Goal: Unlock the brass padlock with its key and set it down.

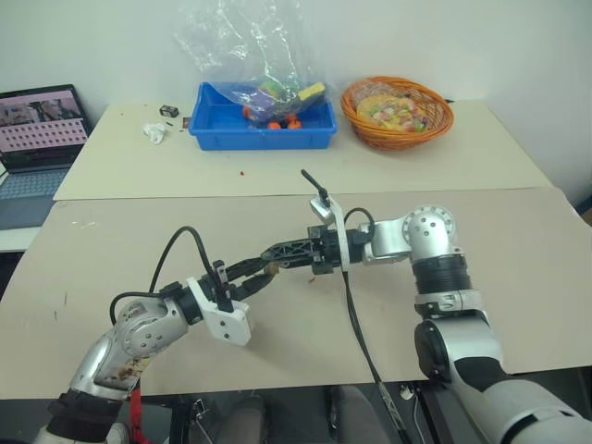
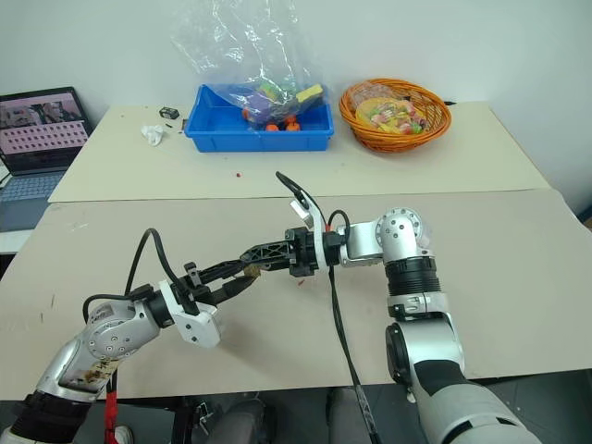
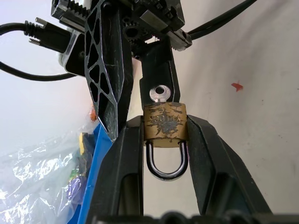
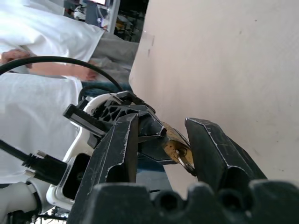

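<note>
Brass padlock (image 3: 165, 125) | clamped between left tool (image 3: 164, 140) fingers | key (image 3: 160, 93) inserted

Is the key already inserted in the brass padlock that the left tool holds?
Yes, the key sticks out of the brass padlock, whose body sits clamped between the left tool's two black fingers.

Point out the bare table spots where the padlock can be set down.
The near tan table lies bare right of the right gripper and left of the left gripper, which holds the brass padlock with the key in it. The far table is crowded: blue bin, orange basket, crumpled paper; free at its near edge.
</note>
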